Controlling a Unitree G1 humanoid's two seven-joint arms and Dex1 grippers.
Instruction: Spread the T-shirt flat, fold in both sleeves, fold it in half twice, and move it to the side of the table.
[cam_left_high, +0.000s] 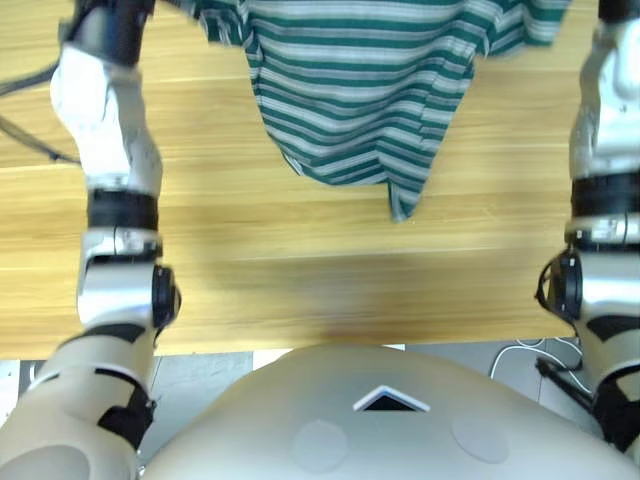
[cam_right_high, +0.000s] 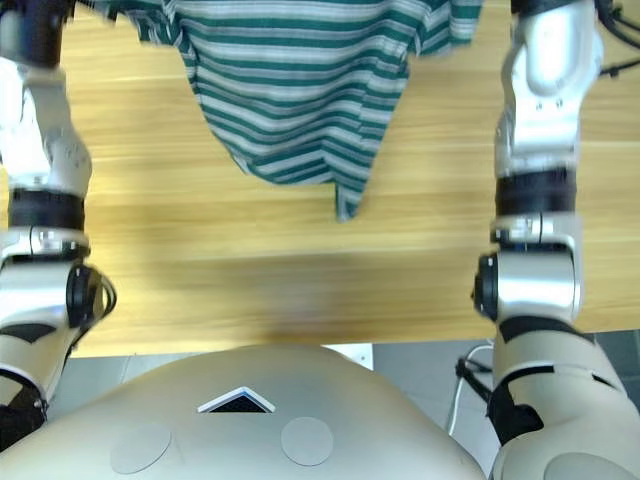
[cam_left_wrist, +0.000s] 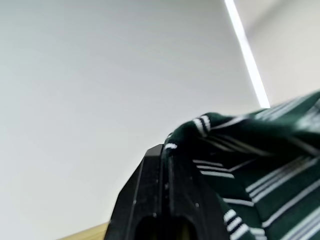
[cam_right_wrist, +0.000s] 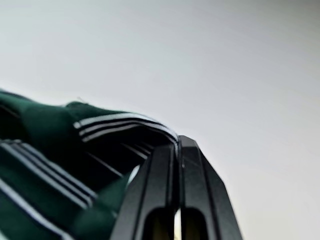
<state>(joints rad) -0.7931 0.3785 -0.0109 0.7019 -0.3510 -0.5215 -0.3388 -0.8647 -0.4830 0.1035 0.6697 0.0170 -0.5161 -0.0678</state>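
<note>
In the eye views, one green-and-white striped shirt (cam_left_high: 360, 90) hangs between my two arms over the wooden bench (cam_left_high: 300, 290), with one corner hanging lowest. In the left wrist view, my left claw (cam_left_wrist: 167, 152) is clamped on a fold of the shirt, with one light strip (cam_left_wrist: 245, 50) behind. In the right wrist view, my right claw (cam_right_wrist: 178, 142) is pressed together on the shirt's edge.

The right gripper (cam_right_wrist: 177, 144) had its two black fingers (cam_right_wrist: 152, 192) pressed together on an edge of the green, white-striped T-shirt (cam_right_wrist: 55, 150), which bunched beside them against a plain pale backdrop (cam_right_wrist: 225, 60).
</note>
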